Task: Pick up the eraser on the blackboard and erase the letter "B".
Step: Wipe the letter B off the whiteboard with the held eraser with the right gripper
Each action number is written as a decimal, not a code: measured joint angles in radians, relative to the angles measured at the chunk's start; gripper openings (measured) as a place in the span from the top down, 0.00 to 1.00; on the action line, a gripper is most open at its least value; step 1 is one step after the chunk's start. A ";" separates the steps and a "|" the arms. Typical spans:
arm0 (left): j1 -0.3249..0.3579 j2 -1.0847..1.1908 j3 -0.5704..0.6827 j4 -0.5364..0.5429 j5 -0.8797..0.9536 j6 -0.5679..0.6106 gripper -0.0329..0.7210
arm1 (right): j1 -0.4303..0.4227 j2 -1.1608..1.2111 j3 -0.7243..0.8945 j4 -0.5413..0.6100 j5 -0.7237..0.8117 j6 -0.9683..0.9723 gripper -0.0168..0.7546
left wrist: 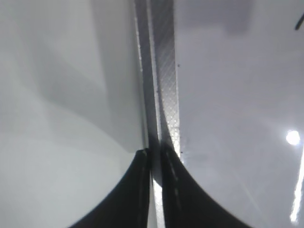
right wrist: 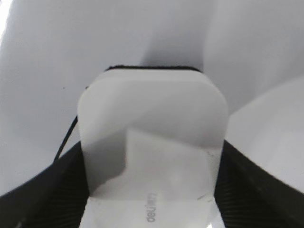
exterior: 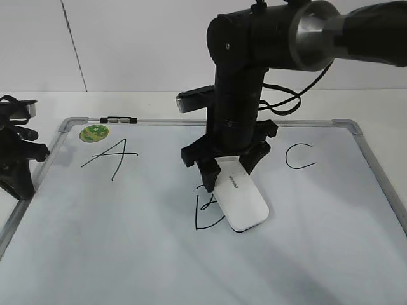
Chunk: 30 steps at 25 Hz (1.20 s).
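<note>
The white eraser [exterior: 241, 202] lies flat on the blackboard [exterior: 127, 254], its black felt base down, over the right side of the letter "B" [exterior: 205, 210]. My right gripper [exterior: 227, 170] is open at the eraser's far end. In the right wrist view the eraser [right wrist: 152, 142] fills the space between the two black fingers, and a thin black stroke [right wrist: 66, 140] of the "B" shows at its left. My left gripper [left wrist: 156, 156] is shut and empty over the board's grey left frame [left wrist: 164, 71]; in the exterior view it rests at the far left [exterior: 16, 159].
The slanted "A" [exterior: 111, 155] is at the board's left and the "C" [exterior: 300, 155] at its right. A round green sticker [exterior: 93, 133] and a small black-and-silver clip [exterior: 119, 119] sit at the top left frame. The right arm [exterior: 254, 57] rises over the board's middle.
</note>
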State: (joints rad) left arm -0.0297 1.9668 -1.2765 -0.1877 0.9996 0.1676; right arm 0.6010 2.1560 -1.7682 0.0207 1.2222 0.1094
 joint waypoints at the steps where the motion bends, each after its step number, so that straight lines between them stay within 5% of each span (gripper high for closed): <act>1: 0.000 0.000 0.000 0.000 0.000 0.000 0.92 | 0.000 0.000 0.000 0.004 0.000 0.000 0.21; 8: 0.000 0.000 0.000 0.000 0.002 0.000 0.92 | 0.000 0.000 0.000 0.038 0.000 -0.011 0.13; 30: 0.000 0.000 0.000 0.000 0.008 0.000 0.92 | 0.000 -0.004 0.030 0.042 0.000 0.005 0.12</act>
State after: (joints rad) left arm -0.0297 1.9668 -1.2765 -0.1877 1.0080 0.1676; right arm 0.6010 2.1523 -1.7382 0.0627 1.2222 0.1141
